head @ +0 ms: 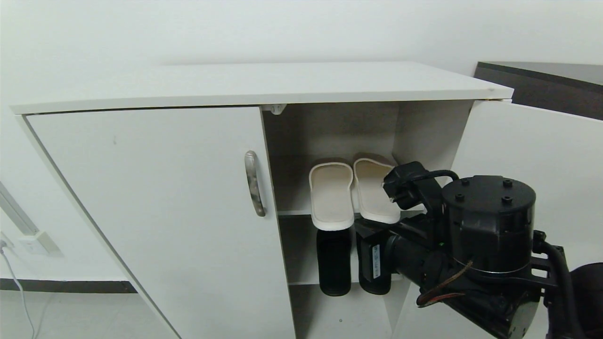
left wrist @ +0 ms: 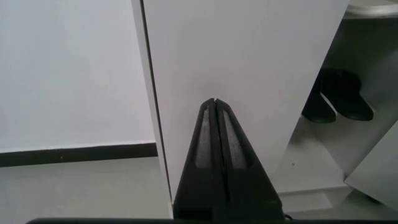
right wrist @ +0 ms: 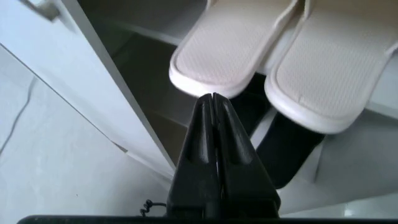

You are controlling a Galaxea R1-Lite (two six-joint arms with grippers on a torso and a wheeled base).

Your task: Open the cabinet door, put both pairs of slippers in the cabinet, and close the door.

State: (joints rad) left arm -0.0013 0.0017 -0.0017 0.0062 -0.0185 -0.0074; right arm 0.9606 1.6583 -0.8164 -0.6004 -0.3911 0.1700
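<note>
The white cabinet [head: 264,84] has its right door [head: 532,150] swung open and its left door [head: 155,202] shut, with a metal handle [head: 253,183]. Inside, a pair of white slippers [head: 353,193] lies on the upper shelf, heels hanging over the edge. A pair of black slippers [head: 334,261] lies on the shelf below. My right arm is in front of the open side; its gripper [right wrist: 213,106] is shut and empty, just below the white slippers [right wrist: 280,56]. My left gripper [left wrist: 214,109] is shut and empty, close to the outer face of the left door [left wrist: 242,68]. The black slippers [left wrist: 339,102] show past that door.
A dark counter [head: 541,82] stands behind the cabinet at the right. A wall socket with a white cable [head: 19,245] is at the lower left. The bottom compartment [head: 339,310] of the cabinet holds nothing.
</note>
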